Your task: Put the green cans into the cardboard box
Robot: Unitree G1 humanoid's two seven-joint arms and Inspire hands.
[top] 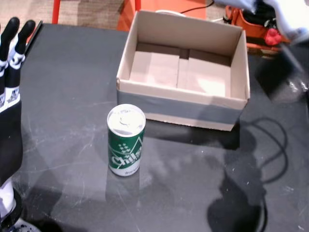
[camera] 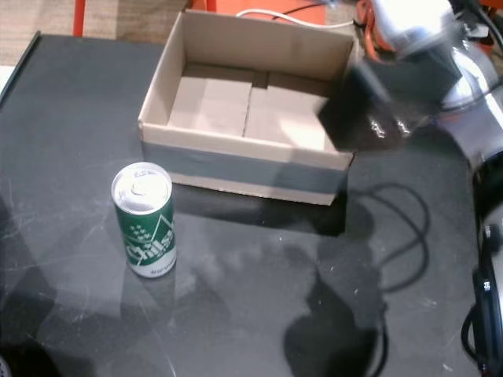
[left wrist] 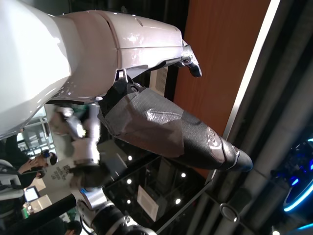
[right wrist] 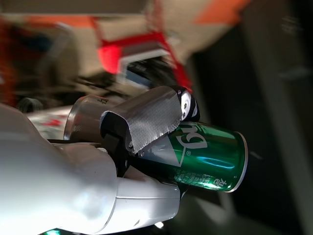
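Observation:
An open, empty cardboard box (top: pixel 183 99) (camera: pixel 244 169) stands at the far middle of the black table. One green can (top: pixel 126 140) (camera: pixel 144 220) stands upright just in front of the box's near left corner. In the right wrist view my right hand (right wrist: pixel 142 132) is shut on a second green can (right wrist: pixel 210 156), with the taped thumb lying over it. The right arm (camera: pixel 397 78) hovers blurred above the box's right end; that can is hidden in both head views. My left hand (top: pixel 10 72) (left wrist: pixel 161 127) is raised at the table's left edge, fingers straight, holding nothing.
Orange and red equipment (top: pixel 256 24) and a white cable (camera: pixel 275 14) lie just behind the box. The black table (top: pixel 193 183) has bare surface in front of the box and to its right, where the arm's shadow falls.

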